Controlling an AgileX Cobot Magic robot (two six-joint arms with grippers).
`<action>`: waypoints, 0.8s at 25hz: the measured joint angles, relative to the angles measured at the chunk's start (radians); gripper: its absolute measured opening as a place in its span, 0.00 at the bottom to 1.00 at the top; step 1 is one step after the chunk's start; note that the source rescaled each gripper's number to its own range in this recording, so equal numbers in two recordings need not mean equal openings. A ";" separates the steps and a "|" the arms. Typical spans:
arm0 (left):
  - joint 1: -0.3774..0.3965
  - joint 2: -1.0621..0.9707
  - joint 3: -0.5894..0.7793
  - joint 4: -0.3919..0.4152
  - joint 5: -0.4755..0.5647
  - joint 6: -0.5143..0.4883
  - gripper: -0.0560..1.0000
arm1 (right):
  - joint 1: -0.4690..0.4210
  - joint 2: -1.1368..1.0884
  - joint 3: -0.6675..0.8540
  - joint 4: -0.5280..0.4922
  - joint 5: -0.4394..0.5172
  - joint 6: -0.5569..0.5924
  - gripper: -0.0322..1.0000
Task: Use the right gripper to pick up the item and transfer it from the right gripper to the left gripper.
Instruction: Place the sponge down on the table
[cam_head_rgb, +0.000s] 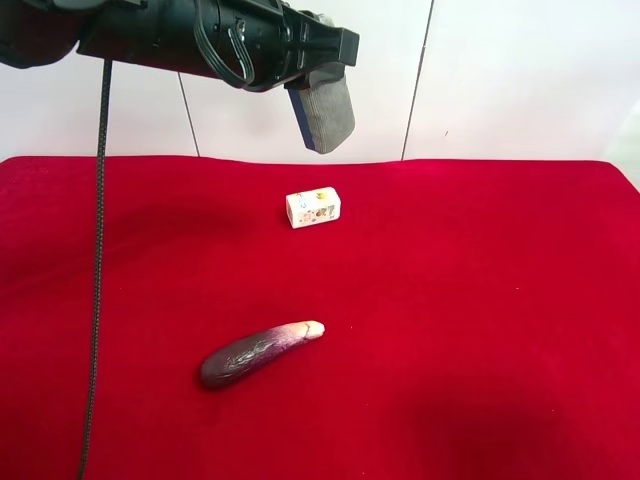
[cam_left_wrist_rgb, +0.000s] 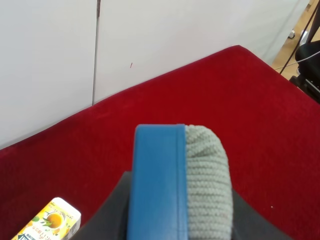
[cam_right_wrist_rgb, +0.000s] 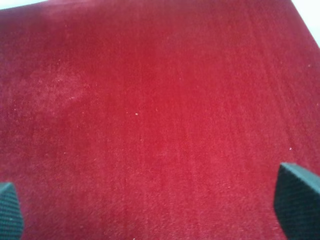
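The item (cam_head_rgb: 326, 112), a flat block with a grey felt face and blue backing, hangs high above the red cloth near the back wall, held in my left gripper (cam_head_rgb: 314, 84) on the all-black arm. In the left wrist view the item (cam_left_wrist_rgb: 180, 175) stands edge-on between the dark jaws of the left gripper (cam_left_wrist_rgb: 182, 222), blue side beside grey side. My right gripper (cam_right_wrist_rgb: 155, 207) is open and empty, well above bare red cloth, with only its two fingertips (cam_right_wrist_rgb: 297, 200) showing. The right arm is out of the exterior high view.
A small white printed box (cam_head_rgb: 313, 208) lies on the red cloth (cam_head_rgb: 500, 300) below the held item; it also shows in the left wrist view (cam_left_wrist_rgb: 47, 222). A purple eggplant (cam_head_rgb: 260, 352) lies nearer the front. A black cable (cam_head_rgb: 97, 250) hangs down at the left.
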 joint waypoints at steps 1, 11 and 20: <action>0.000 0.000 0.000 0.000 0.000 0.000 0.08 | 0.000 0.000 0.000 0.002 0.000 -0.001 1.00; 0.000 0.000 0.000 0.000 0.000 0.000 0.08 | 0.000 0.000 0.000 0.006 0.000 -0.004 1.00; 0.000 0.000 0.000 0.000 0.000 0.000 0.08 | 0.000 0.000 0.000 0.006 0.000 -0.006 1.00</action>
